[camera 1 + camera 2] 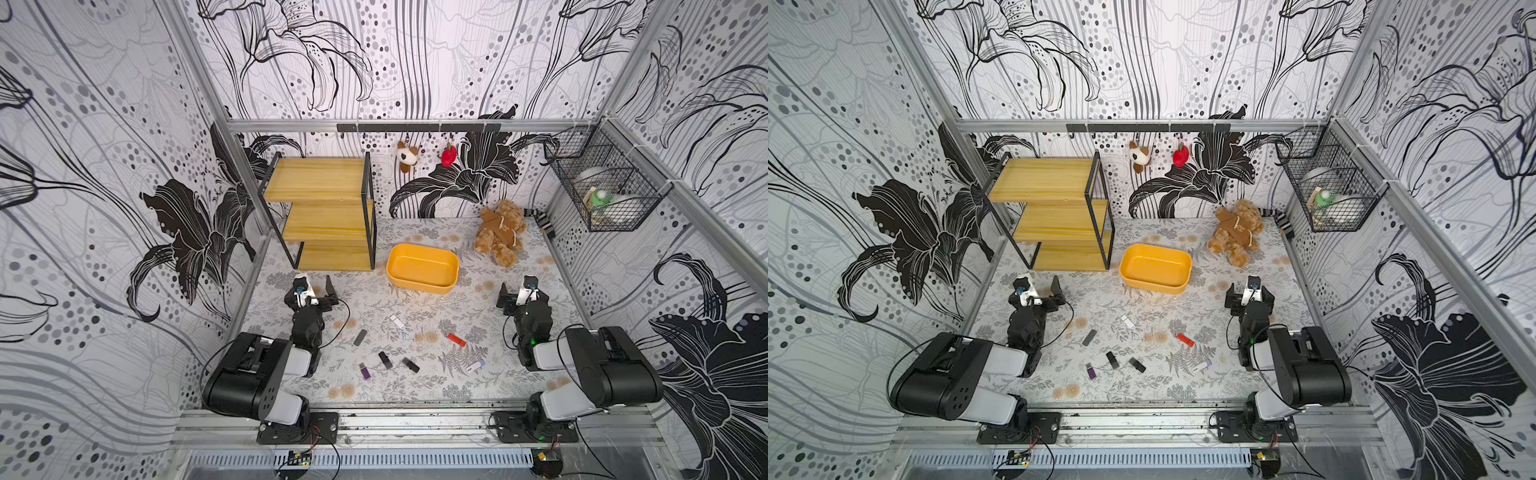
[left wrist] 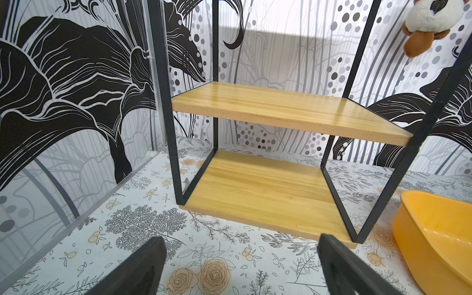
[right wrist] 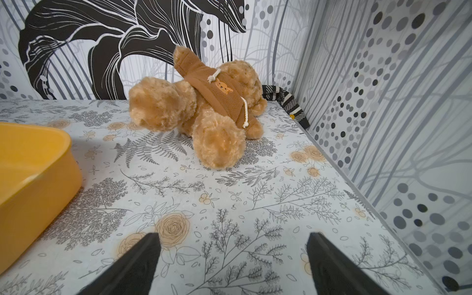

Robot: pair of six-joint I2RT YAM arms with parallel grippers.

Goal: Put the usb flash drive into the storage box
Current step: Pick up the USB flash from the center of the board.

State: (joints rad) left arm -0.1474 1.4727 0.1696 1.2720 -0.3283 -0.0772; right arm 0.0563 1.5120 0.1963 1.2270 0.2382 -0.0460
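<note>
Several usb flash drives lie on the floral table in both top views: white, dark grey, red, two black, purple and a white-lilac one. Behind them sits the yellow-orange storage box, empty. My left gripper is open over bare table, in front of the shelf rack and left of the box. The right gripper is open too, right of the box, holding nothing.
A wooden shelf rack stands at the back left. A brown teddy bear lies at the back right, a striped cloth in the corner behind it. A black wire basket hangs on the right wall; two small plush toys hang at the back.
</note>
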